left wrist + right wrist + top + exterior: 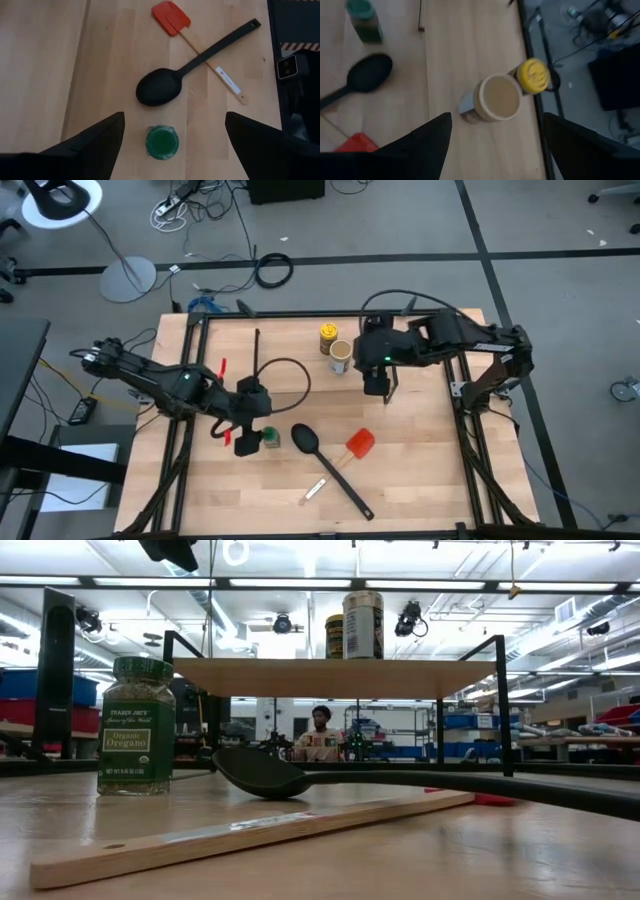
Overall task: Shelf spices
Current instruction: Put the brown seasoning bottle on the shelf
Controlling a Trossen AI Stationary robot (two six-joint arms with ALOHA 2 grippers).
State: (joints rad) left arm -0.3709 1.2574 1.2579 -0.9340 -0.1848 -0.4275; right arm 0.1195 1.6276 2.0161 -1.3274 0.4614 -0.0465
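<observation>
The green-topped jar [136,725] stands upright on the table on its base, next to the black spoon. My left gripper [173,116] hovers above it, open and pointing down, with the green lid [161,142] showing below and between the spread fingers. The yellow jar [335,637] and the tan jar [362,625] stand side by side on the shelf's wooden top [320,678]. My right gripper [496,116] is open above the tan jar [495,98], and the yellow jar [533,76] is just beyond that. In the high view the left gripper [250,428] is beside the green jar [270,438], and the right gripper [377,385] is near the tan jar [341,357].
A black spoon [325,465] and a red spatula [345,460] with a wooden handle lie crossed on the table near the green jar. The shelf's black legs [497,705] stand toward the far side. A person [320,735] sits in the room beyond the table.
</observation>
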